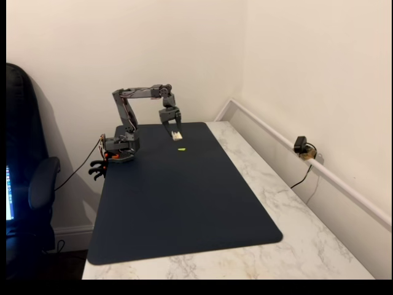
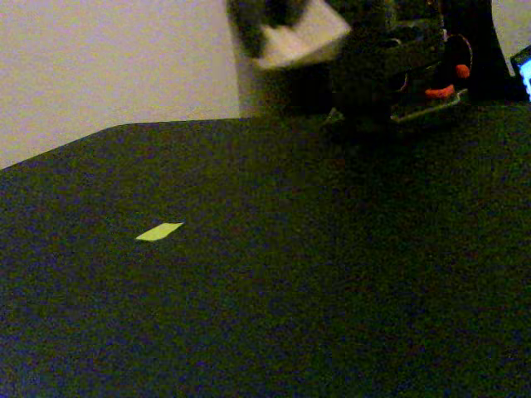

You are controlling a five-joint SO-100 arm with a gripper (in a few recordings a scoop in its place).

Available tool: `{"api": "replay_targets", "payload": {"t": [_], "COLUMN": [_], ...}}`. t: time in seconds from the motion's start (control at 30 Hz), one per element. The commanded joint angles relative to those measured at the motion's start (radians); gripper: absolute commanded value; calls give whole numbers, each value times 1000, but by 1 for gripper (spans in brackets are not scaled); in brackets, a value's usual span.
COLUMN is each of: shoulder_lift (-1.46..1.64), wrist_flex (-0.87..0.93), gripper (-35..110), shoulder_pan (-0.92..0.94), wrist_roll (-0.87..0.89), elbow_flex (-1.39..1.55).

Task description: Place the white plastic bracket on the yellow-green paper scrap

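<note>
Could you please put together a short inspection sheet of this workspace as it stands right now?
Surface: dark blue mat on a white marbled table set in a room corner.
Job's things: white plastic bracket held off the mat in the jaws; yellow-green paper scrap flat on the mat, bare, a little in front of the bracket in a fixed view.
Clutter: nothing seen on the mat.
Grippers: gripper pointing down, shut on the bracket, above the mat's far end.
Cables: black cable from the arm's base off the table's left edge; another from the small camera.
Surroundings: plain walls, white rail along the right wall, dark chair at left.
</note>
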Motion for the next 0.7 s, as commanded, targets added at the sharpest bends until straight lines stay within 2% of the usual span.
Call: {"api": "replay_targets", "payload": {"t": [0.0, 0.67], "shoulder_lift": [11, -204], "wrist_flex": [12, -184], "gripper": [0, 0], "shoulder_pan": [78, 327], "wrist_roll": [-31, -64], "elbow_flex": [-91, -48]}}
